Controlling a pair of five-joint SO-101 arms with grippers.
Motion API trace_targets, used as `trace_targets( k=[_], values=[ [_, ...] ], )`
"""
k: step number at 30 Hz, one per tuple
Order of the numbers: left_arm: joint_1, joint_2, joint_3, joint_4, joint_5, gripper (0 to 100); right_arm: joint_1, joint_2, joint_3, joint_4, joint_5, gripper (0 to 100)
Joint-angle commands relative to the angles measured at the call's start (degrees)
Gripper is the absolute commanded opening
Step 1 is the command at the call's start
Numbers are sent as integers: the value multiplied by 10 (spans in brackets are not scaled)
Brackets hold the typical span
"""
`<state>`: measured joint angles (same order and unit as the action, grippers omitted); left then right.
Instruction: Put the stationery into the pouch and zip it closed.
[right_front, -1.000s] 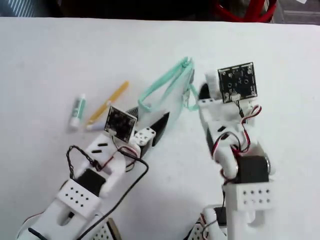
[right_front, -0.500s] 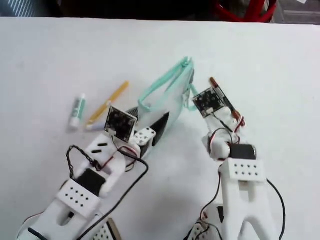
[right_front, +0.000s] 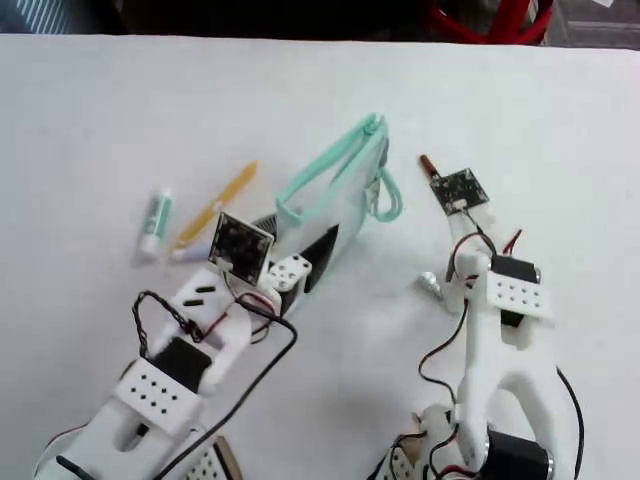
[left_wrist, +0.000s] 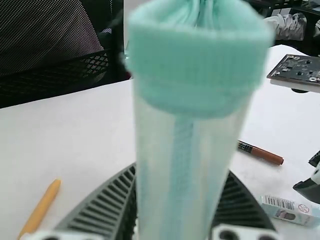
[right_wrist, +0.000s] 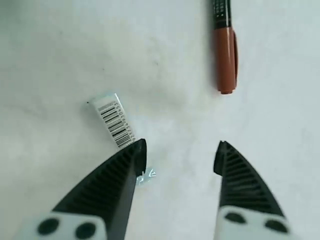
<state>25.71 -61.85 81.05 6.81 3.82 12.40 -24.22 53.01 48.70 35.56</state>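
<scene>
A mint-green see-through pouch (right_front: 335, 190) stands on its edge mid-table with its mouth open. My left gripper (right_front: 296, 238) is shut on its near end, and in the left wrist view the pouch (left_wrist: 192, 125) rises between the dark fingers (left_wrist: 107, 202). My right gripper (right_wrist: 180, 147) hangs open over bare table to the right of the pouch, holding nothing. A brown pen (right_wrist: 225, 60) lies beyond its tips. A small barcoded tube (right_wrist: 115, 125) lies by one fingertip. The brown pen (right_front: 425, 162) and the tube (right_front: 428, 283) lie right of the pouch.
To the left of the pouch lie a yellow pencil (right_front: 215, 205) and a white and green glue stick (right_front: 155, 220). The white table (right_front: 520, 90) has open room at the back and far right. Dark chairs stand past the far edge.
The right arm has drawn back from the pouch's right end toward the near side, uncovering the brown pen and the small tube. The left arm and pouch have stayed put.
</scene>
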Motion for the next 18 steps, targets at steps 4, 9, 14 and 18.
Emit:
trace_targets(
  k=[4,9,14,18],
  values=[
    [4,-7,-4,-13,2,192,-57,-36,-25,13,6,232],
    [0,-7,-2,-7,2,192,-134,-19,-50,51,52,156],
    [0,-7,-3,-5,2,192,-108,40,-84,62,57,125],
    [-19,-7,-4,-9,3,192,-65,100,-116,62,61,160]
  ],
)
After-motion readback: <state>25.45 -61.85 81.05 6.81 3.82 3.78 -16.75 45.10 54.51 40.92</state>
